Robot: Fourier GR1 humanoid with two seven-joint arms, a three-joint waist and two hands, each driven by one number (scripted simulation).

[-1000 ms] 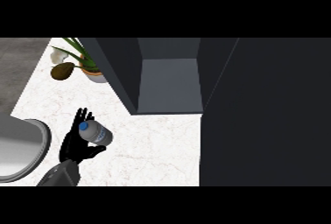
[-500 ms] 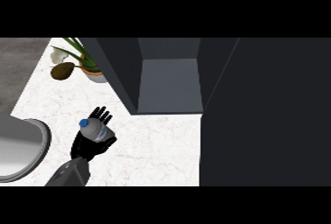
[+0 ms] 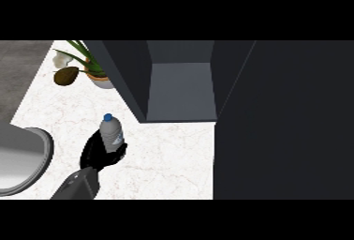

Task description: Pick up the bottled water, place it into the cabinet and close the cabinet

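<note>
My left hand (image 3: 97,158) is curled round the bottled water (image 3: 110,131), above the counter (image 3: 173,154), near the open cabinet (image 3: 181,89). Risk: if I swing in too tight, the bottle clips the cabinet's left wall (image 3: 128,79).

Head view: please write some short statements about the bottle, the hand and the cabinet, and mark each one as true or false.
1. The left hand is curled round the clear plastic water bottle with a blue cap. True.
2. The bottle stands inside the dark grey cabinet. False: it is outside, over the white marble counter, to the left of the opening.
3. The cabinet is open. True.
4. The right hand pushes the cabinet door. False: the right hand is not in view.
5. A green potted plant stands to the left of the cabinet. True.
</note>
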